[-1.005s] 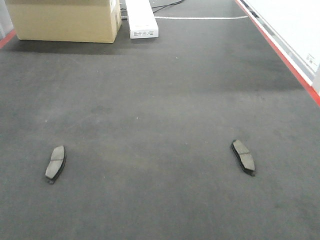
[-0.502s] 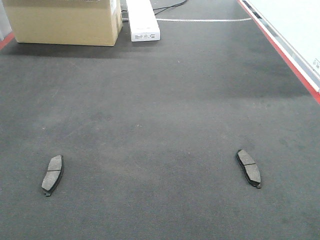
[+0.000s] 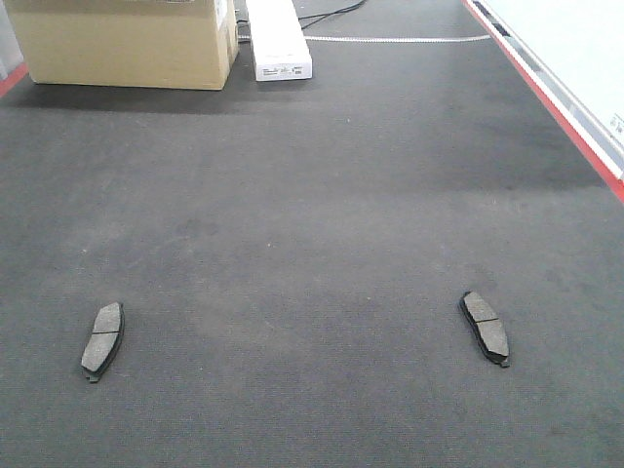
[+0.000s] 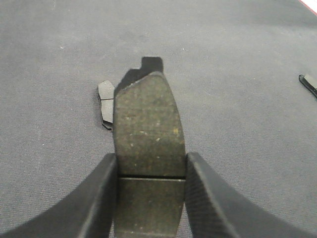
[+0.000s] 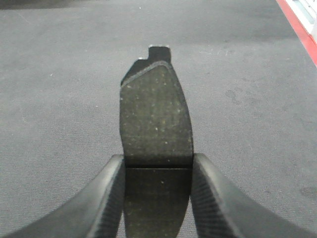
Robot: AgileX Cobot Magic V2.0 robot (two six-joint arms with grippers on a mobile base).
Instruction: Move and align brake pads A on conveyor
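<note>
The conveyor [image 3: 312, 195], a dark charcoal matte surface, fills the front view, with a red stripe along its right edge. Two brake pads lie flat on it, one lower left [image 3: 102, 339] and one lower right [image 3: 486, 327]. A cardboard box [image 3: 122, 44] and a white box [image 3: 277, 39] sit upper left. Each wrist view shows a gripper pinching a pad: the left gripper [image 4: 151, 198] clamps a held pad [image 4: 148, 129], and the right gripper [image 5: 157, 198] clamps another pad [image 5: 156, 119].
</note>
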